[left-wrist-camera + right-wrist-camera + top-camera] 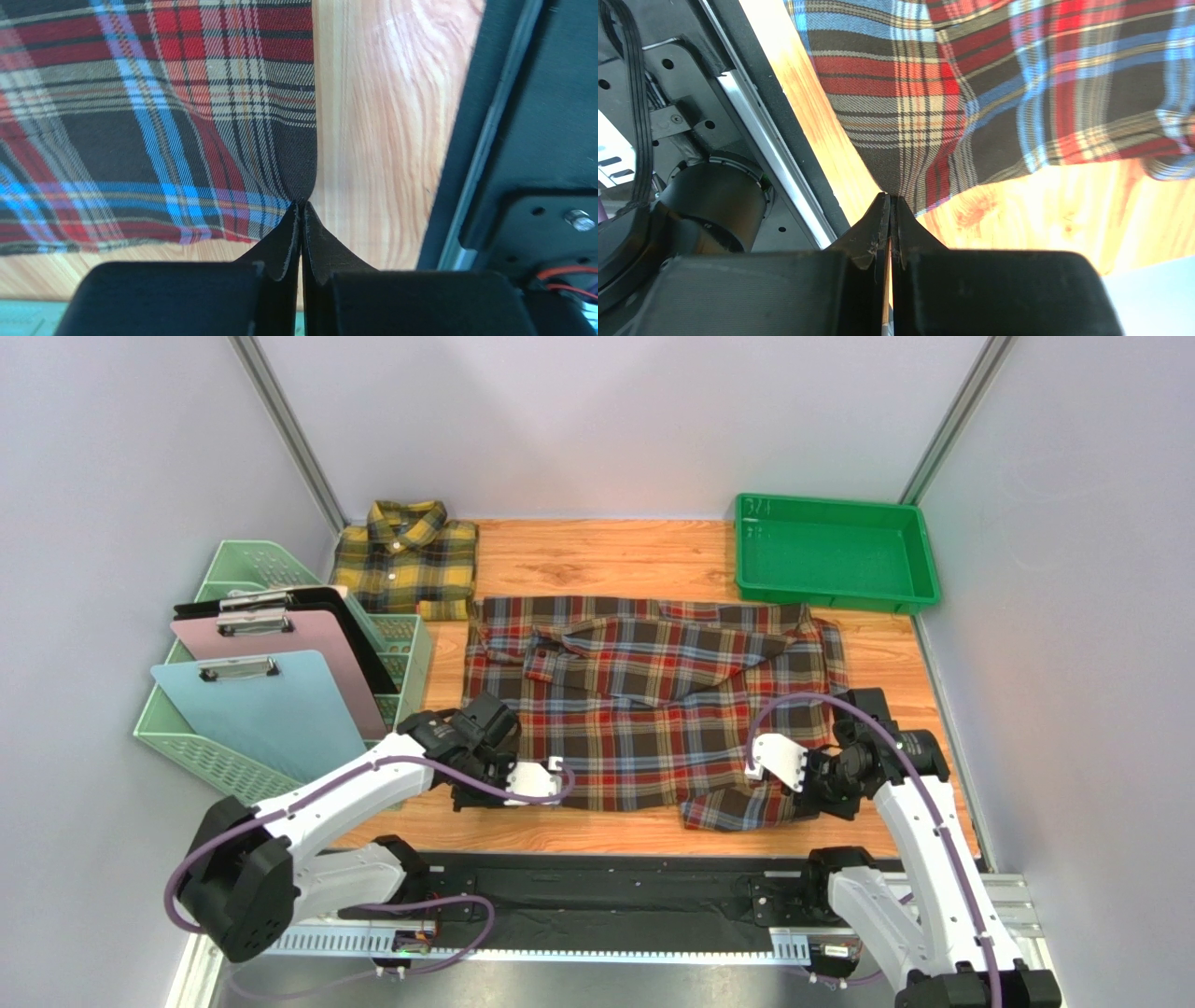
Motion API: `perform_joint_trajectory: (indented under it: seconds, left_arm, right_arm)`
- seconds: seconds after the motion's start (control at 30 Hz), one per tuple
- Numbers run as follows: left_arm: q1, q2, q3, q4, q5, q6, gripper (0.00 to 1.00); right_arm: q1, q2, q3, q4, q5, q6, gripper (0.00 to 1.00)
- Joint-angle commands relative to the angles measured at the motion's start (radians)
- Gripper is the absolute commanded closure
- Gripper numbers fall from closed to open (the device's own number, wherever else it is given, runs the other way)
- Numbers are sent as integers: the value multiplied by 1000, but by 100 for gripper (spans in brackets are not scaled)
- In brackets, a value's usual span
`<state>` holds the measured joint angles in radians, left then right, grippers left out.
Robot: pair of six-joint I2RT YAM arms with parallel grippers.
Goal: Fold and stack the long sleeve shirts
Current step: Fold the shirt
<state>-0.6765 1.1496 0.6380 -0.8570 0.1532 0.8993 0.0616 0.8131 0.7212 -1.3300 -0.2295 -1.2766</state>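
Observation:
The red, brown and navy plaid shirt (652,703) lies spread on the wooden table (617,553), collar toward the back, sleeves folded in. My left gripper (550,781) is shut on its near left hem corner (298,175). My right gripper (762,760) is shut on its near right hem corner (906,175). Both corners rise slightly into the closed tips. The yellow and dark check shirt (407,557) lies folded at the back left of the table, apart from both grippers.
A green tray (836,549) stands at the back right. Mint green file racks (267,672) at the left hold pink, blue and black clipboards (267,693). A black rail (603,889) runs along the near edge between the arm bases.

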Motion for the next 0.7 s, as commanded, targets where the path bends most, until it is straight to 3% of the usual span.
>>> perform_joint_trajectory:
  seconds: [0.0,0.27,0.67]
  left_arm:
    - [43,-62,72,-132,77,-5,100]
    - [186,-21,296,-204,143,21,100]
    - [344,389,696,-131,134,-7,100]
  right_arm:
    - [-28,12,92,-90,-53,-23,100]
    - [-186,228,319,-90,-126,-67,100]
    - [-189,694,799,-6,-206,13,100]
